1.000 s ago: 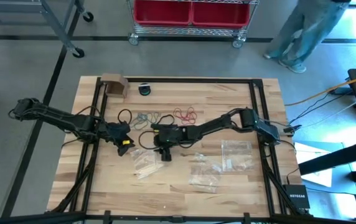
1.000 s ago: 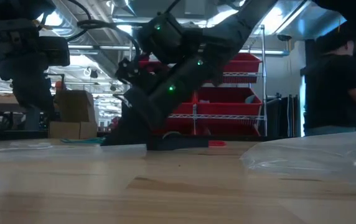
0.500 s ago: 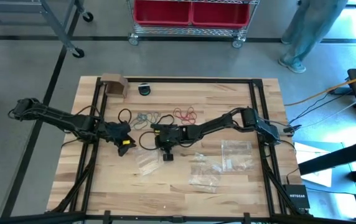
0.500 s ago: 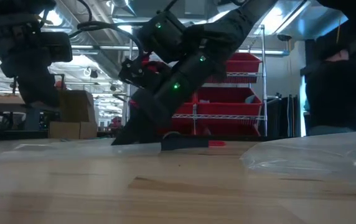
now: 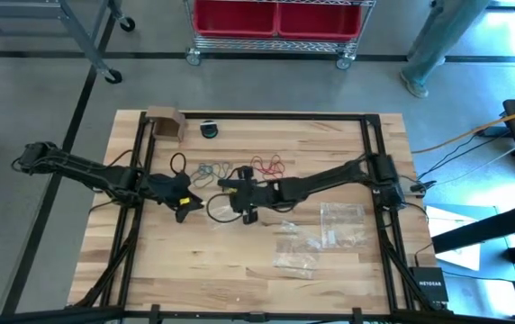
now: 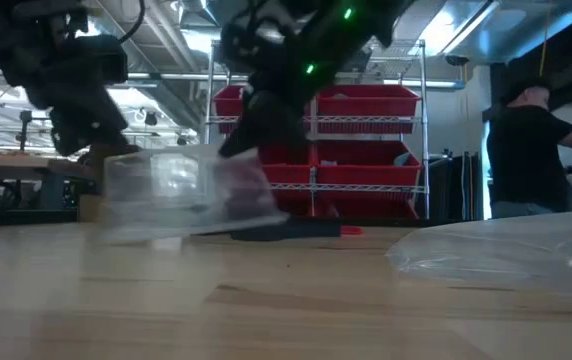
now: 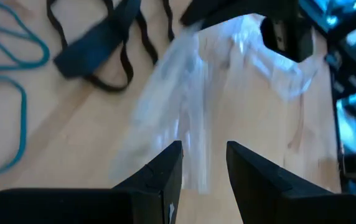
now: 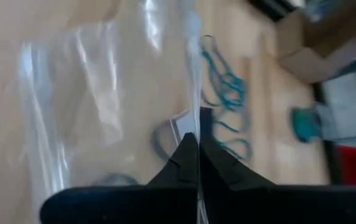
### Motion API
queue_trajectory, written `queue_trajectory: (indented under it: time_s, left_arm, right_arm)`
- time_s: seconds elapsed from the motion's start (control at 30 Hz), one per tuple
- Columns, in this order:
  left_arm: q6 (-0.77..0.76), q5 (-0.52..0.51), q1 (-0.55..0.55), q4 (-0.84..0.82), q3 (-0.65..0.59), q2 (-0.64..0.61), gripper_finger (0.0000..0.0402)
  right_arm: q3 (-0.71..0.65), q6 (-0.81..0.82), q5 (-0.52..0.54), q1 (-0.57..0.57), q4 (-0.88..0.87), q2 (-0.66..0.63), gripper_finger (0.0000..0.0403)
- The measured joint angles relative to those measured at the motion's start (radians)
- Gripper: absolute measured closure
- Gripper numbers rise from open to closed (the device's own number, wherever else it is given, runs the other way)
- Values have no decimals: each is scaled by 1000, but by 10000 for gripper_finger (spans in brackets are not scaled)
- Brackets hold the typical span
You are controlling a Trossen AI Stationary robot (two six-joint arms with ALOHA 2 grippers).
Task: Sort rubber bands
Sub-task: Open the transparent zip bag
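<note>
Rubber bands lie on the table's far middle: black loops, teal ones and red ones. My right gripper is shut on a clear plastic zip bag, which hangs below it over the table's middle. My left gripper stands open just left of it, and the bag reaches down to the gap between its fingertips; I cannot tell whether they touch it. The left wrist view also shows black bands and teal bands beyond the bag. My right gripper pinches the bag's edge between its two shut fingers. The bag hangs below the gripper, slack and bulging. Its lower edge is close to the table; whether it rests there I cannot tell.
More clear bags lie on the near right. A cardboard box and a small dark round thing stand at the far edge. The black loop between the grippers is a cable on my right gripper. A person stands beyond the table.
My right gripper has shut on the clear bag that lay near the table's middle and risen with it, going a little toward the far edge. The bag has left the table and now hangs below the gripper, in front of my left gripper.
</note>
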Motion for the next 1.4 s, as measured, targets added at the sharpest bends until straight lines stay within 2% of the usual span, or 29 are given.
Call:
queue_trajectory:
  time_s: [0.2, 0.37, 0.47, 0.6, 1.4]
  left_arm:
    - [-24, -41, 0, 87, 1, -15, 284]
    - [31, -44, 0, -21, 79, -63, 284]
    - [127, -78, 0, -146, 152, -80, 284]
    - [212, -83, -1, -212, 193, -79, 284]
    - [301, -109, -2, -128, 167, -77, 284]
  right_arm:
    - [-1, -33, 246, 72, -81, -82, 402]
    - [-22, 33, 337, 124, -93, -100, 403]
    - [-21, 88, 354, 142, -87, -110, 403]
    - [-21, 143, 361, 149, -77, -107, 403]
    - [-11, 157, 374, 146, -1, -108, 403]
